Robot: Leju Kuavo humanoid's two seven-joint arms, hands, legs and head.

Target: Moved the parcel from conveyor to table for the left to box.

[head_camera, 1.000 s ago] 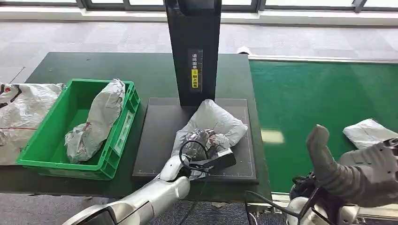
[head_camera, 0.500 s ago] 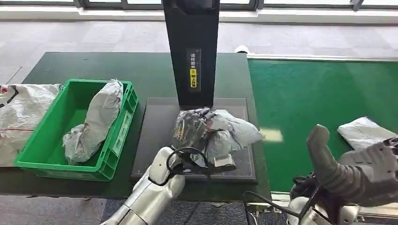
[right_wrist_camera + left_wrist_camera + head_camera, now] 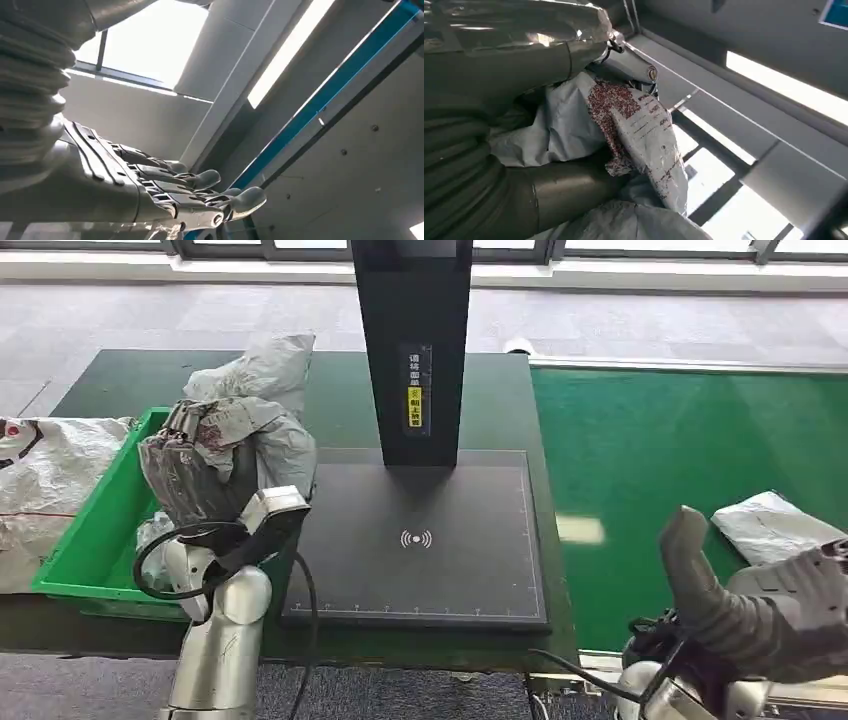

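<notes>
Left hand (image 3: 205, 475) is raised above the near right corner of the green crate (image 3: 95, 540), fingers wrapped around a crumpled grey parcel (image 3: 255, 410); the parcel is clear of the table and hangs over the crate's right side. In the left wrist view the thick thumb and the fingers (image 3: 589, 30) clamp the same parcel (image 3: 639, 130), whose red-speckled printed label faces outward; the print is too small to read. The silver forearm rises nearly upright from the table's near edge, a black cable looping at the wrist.

Right hand (image 3: 745, 605) is low at the near right, beside the green conveyor (image 3: 660, 440), thumb pointing up. The right wrist view shows its fingers (image 3: 200, 192) extended and slightly apart, holding nothing.

Black post (image 3: 410, 350) stands on a dark pad (image 3: 420, 580) and carries a vertical label of white characters over a yellow patch, not legible. The pad bears a white wireless symbol (image 3: 416, 538).

The crate holds another grey bag (image 3: 150, 535), mostly hidden behind the hand. A white sack (image 3: 50, 480) lies left of the crate. A further grey bag (image 3: 765, 520) lies on the conveyor.
</notes>
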